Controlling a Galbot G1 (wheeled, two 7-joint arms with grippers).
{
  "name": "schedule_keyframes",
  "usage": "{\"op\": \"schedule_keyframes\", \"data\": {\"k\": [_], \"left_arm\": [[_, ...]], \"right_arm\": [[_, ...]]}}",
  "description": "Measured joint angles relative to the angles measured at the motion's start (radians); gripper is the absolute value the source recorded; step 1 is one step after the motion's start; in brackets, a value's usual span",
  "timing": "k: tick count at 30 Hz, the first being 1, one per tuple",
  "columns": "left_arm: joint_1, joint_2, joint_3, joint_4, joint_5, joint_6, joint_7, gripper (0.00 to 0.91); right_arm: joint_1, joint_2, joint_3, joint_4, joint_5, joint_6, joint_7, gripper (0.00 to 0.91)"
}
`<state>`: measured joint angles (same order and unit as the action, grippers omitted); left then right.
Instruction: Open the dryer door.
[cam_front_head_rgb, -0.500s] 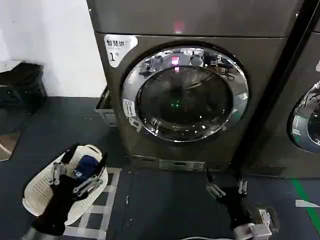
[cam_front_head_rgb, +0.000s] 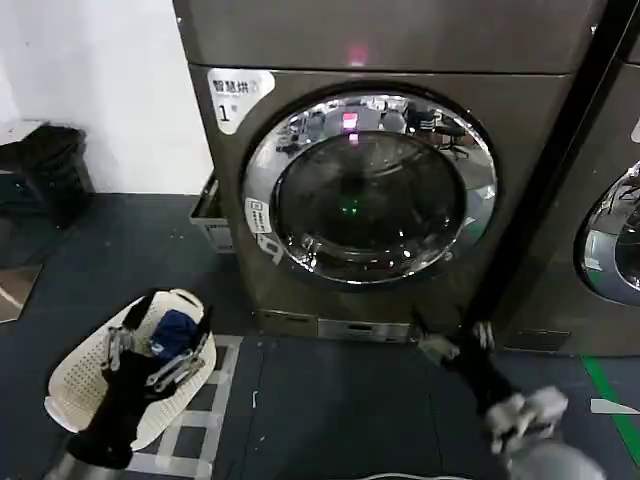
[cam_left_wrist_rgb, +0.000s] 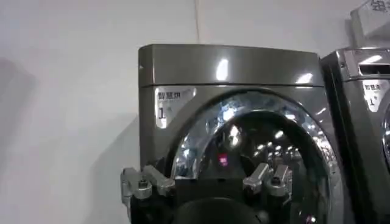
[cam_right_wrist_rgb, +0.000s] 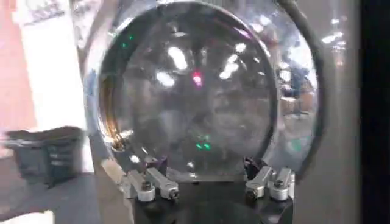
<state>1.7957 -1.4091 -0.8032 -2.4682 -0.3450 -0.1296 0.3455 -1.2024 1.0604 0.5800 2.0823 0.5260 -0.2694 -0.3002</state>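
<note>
A: Where does the big round chrome-ringed dryer door (cam_front_head_rgb: 370, 188) with dark glass lie from the grippers?

B: Shut in the face of the dark grey-bronze dryer (cam_front_head_rgb: 390, 160), above and ahead of both. The right gripper (cam_front_head_rgb: 458, 342) hangs low, below the door's lower right rim, jaws spread, holding nothing.

A: And the other?

B: The left gripper (cam_front_head_rgb: 152, 355) is well off to the left, over a cream perforated laundry basket (cam_front_head_rgb: 75, 395), fingers parted and empty too.

A: So which reaches?

B: The right one is nearer, I'd judge; it needs to rise towards the rim.
</note>
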Motion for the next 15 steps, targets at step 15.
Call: {"op": "schedule_keyframes", "data": {"k": [15], "left_arm": [[0.012,-0.028,-0.008,-0.001,0.009,-0.009,0.007,0.907]], "right_arm": [[0.399,-0.087,-0.388,-0.203,0.021,0.002,-0.075,0.907]]}}
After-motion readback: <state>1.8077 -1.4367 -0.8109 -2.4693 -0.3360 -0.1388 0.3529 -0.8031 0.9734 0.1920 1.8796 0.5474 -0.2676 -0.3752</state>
